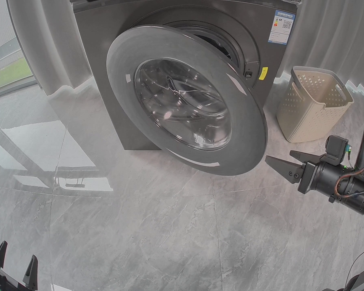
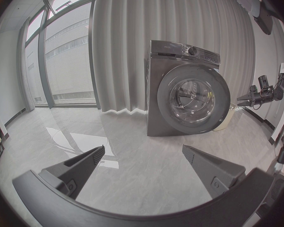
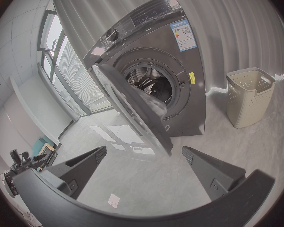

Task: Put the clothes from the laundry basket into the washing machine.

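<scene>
Washing machine (image 1: 97,69), dark grey metal front-loader, its round glass-windowed door (image 1: 182,102) swung wide for loading; crumpled clothes (image 3: 153,87) apparently in the drum. Laundry basket (image 1: 311,114), beige perforated plastic, stands just beside it, seemingly empty. Right gripper (image 1: 280,157), left gripper (image 1: 19,250) — both parted wide, holding nothing.

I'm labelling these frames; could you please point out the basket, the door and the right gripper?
basket (image 1: 307,114): head view, on its side wall.
door (image 1: 182,104): head view, on its glass.
right gripper (image 1: 278,155): head view, midway between its fingertips.
</scene>
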Available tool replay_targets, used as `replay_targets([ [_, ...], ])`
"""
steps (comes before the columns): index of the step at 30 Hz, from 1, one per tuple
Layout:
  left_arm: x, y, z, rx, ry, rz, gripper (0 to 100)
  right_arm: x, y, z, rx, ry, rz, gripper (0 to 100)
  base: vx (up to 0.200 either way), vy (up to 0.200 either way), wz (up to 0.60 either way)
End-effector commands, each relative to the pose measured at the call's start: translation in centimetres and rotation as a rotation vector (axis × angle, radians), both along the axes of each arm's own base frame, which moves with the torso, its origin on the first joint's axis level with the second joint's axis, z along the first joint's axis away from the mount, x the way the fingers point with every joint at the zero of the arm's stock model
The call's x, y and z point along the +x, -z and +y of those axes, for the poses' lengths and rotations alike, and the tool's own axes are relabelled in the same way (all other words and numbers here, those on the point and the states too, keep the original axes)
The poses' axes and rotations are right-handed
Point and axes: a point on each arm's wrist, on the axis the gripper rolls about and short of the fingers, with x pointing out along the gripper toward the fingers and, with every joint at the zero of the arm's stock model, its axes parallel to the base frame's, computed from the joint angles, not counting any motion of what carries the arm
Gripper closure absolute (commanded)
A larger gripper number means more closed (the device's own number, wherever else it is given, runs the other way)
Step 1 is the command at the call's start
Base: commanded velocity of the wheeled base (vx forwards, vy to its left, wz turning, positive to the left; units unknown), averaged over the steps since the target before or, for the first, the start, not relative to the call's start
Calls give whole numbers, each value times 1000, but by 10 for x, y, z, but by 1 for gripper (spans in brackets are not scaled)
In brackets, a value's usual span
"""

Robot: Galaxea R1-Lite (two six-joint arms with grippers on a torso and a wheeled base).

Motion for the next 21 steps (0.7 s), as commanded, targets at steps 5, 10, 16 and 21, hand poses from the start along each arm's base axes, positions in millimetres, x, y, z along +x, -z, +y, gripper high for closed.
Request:
replay_targets([
  [5, 0, 5, 0, 1, -1, 6, 0, 25, 11, 12, -25, 37, 40, 0, 0, 0, 0],
  [10, 0, 5, 0, -3, -1, 6, 0, 47, 10, -5, -24, 142, 32, 0, 0, 0, 0],
  [16, 0, 5, 0, -1, 1, 6, 0, 53, 11, -24, -21, 236, 20, 0, 0, 0, 0],
  [21, 0, 5, 0, 1, -1, 6, 0, 39, 29, -22, -57, 225, 80, 0, 0, 0, 0],
])
